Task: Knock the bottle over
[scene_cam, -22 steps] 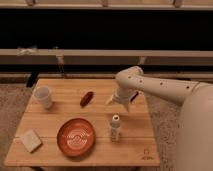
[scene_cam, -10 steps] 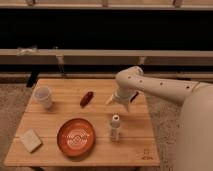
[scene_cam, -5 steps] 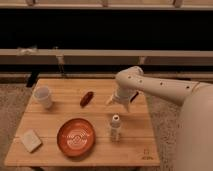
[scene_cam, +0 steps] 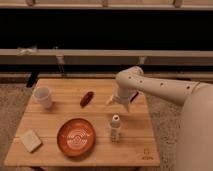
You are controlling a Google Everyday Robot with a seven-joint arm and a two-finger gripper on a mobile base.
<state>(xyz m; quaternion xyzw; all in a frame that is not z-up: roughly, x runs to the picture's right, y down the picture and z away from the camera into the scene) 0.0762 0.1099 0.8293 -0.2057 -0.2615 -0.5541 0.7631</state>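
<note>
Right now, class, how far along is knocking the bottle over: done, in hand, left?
Done: nothing; the bottle stands upright on the table. In hand: the gripper hangs above the table just behind the bottle, not touching it. Left: push the bottle over.

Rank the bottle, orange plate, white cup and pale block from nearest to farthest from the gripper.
The gripper hangs over the table at its right rear.
1. The bottle, just in front of it.
2. The orange plate, front centre.
3. The white cup, far left.
4. The pale block, front-left corner.
</note>
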